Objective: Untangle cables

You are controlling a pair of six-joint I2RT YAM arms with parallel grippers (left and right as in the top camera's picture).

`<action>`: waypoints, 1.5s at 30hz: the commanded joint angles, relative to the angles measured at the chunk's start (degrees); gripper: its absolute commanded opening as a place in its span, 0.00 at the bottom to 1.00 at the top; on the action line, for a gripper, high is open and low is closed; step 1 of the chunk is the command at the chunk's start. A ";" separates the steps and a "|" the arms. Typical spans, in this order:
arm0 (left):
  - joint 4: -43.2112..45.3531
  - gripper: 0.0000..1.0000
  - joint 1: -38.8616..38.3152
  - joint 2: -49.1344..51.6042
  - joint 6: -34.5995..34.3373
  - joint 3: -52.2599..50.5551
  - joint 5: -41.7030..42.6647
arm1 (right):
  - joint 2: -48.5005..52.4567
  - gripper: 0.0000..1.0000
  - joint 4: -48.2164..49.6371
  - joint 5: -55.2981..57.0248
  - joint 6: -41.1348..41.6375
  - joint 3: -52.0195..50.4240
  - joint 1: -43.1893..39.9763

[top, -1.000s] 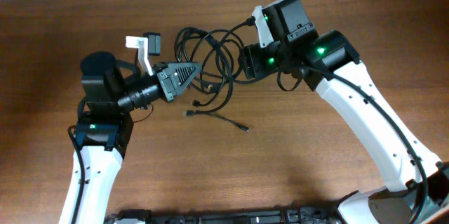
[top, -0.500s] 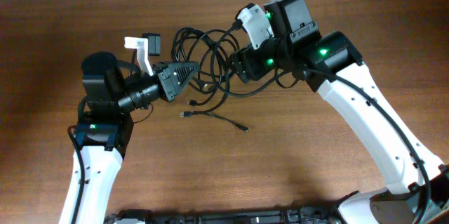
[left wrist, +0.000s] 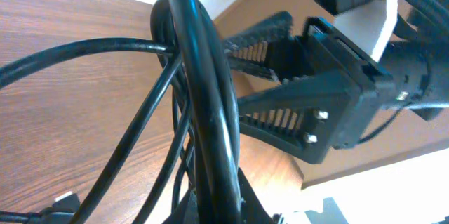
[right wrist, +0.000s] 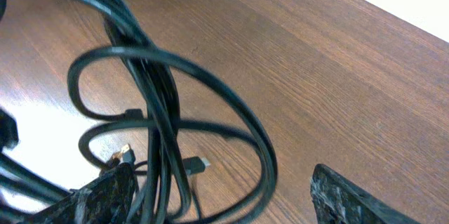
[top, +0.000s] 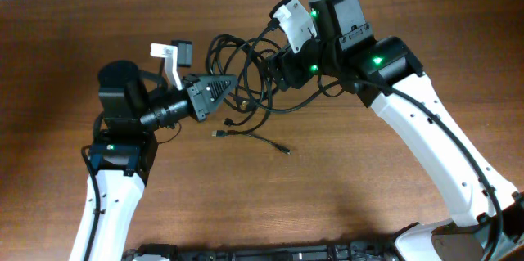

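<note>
Tangle of cables (left wrist: 214,112) at left gripper (top: 233,79)

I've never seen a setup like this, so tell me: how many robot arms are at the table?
2. The left arm reaches in from the lower left, the right arm from the lower right; both meet at the cables. None seems hidden.

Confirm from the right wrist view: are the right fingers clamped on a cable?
No, the right fingers stand wide apart, with the cables looping through the gap between them.
</note>
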 commanded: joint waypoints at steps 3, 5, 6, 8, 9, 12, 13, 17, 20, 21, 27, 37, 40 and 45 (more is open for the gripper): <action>1.22 0.00 -0.90 -1.31 0.92 1.07 1.88 | -0.74 0.78 -0.22 4.57 -0.61 -0.22 -0.33; 1.25 0.00 -0.90 -1.31 0.94 1.07 2.19 | -0.70 0.78 -0.24 7.54 -0.59 -0.22 -0.33; 1.22 0.00 -0.90 -1.31 0.96 1.07 2.16 | -0.70 0.78 -0.24 8.63 -0.59 -0.22 -0.33; 1.25 0.00 -0.90 -1.31 0.96 1.07 2.16 | -0.70 0.78 -0.20 9.75 -0.59 -0.22 -0.33; 1.25 0.00 -0.90 -1.31 0.94 1.07 2.21 | -0.70 0.78 -0.20 10.12 -0.59 -0.22 -0.33; 1.27 0.00 -0.90 -1.31 0.94 1.07 3.06 | -0.44 0.78 -0.11 10.47 -0.59 -0.22 -0.37; 1.33 0.00 -0.90 -1.31 0.96 1.07 3.85 | -0.31 0.78 0.00 10.47 -0.59 -0.22 -0.37; 1.73 0.00 -0.90 -1.31 0.96 1.07 6.54 | 0.87 0.78 0.83 10.64 -0.59 -0.22 -0.37; 1.86 0.00 -0.90 -1.31 0.96 1.07 7.67 | 0.96 0.78 1.95 10.16 -0.61 -0.22 -0.37; 1.92 0.00 -0.90 -1.31 0.94 1.07 8.44 | 0.96 0.78 2.82 9.42 -0.63 -0.22 -0.37; 7.58 0.00 -0.85 -1.31 0.28 1.07 13.99 | 0.96 0.78 4.87 -0.02 -6.71 -0.22 -0.37; 10.95 0.00 -0.85 -1.31 0.28 1.07 17.27 | 0.96 0.77 7.37 -13.86 -14.80 -0.22 -0.37; 11.21 0.00 -0.85 -1.31 -0.85 1.07 17.49 | 0.98 0.78 8.74 -18.47 -17.42 -0.22 -0.37; 16.35 0.00 -0.85 -1.38 -2.67 1.07 22.38 | 2.40 0.78 8.44 -20.50 -18.62 -0.26 -0.37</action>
